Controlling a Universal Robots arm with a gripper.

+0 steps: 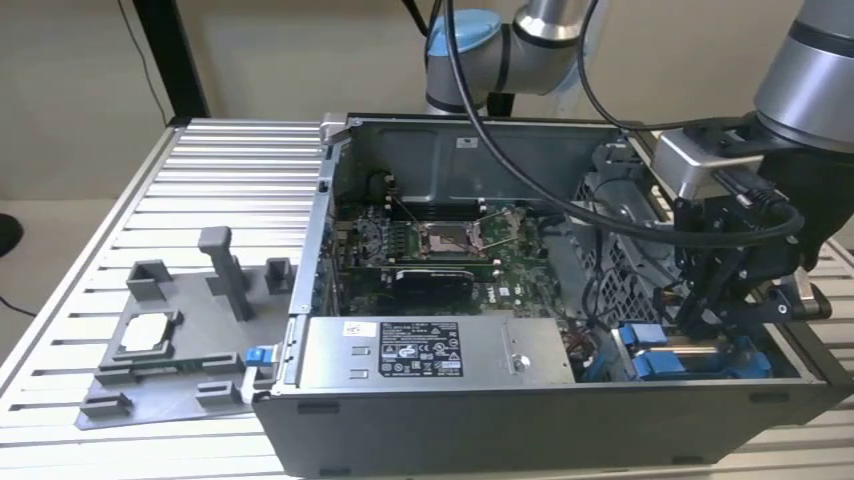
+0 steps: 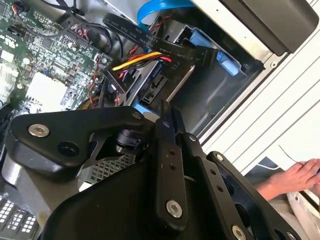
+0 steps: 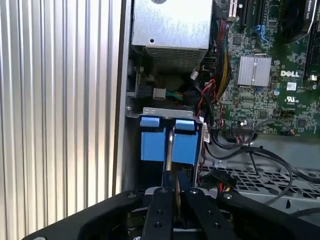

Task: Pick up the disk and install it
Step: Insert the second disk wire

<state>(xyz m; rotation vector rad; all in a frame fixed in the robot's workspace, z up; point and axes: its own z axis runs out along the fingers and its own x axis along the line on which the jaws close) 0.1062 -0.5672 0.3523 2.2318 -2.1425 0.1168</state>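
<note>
The disk [image 3: 170,146] stands on edge in the drive bay at the front corner of the open computer case [image 1: 534,425]. It shows as a thin silver strip between two blue bracket pieces [image 3: 152,144]. In the exterior view it is the blue and silver block [image 1: 663,362] low on that view's right. My gripper [image 3: 176,184] hangs right over the disk's edge with its two black fingers [image 3: 160,210] pressed close together. In the second wrist view the gripper [image 2: 163,114] ends at a blue bracket corner [image 2: 143,110]. Whether the tips touch the disk I cannot tell.
A long grey metal box with a label [image 1: 420,350] lies beside the bay, with the motherboard [image 1: 441,240] behind it. Bundled cables [image 2: 145,57] crowd the bay. A grey fixture plate [image 1: 174,340] sits on the slatted table [image 1: 227,180]. A person's hand [image 2: 295,177] rests outside the case.
</note>
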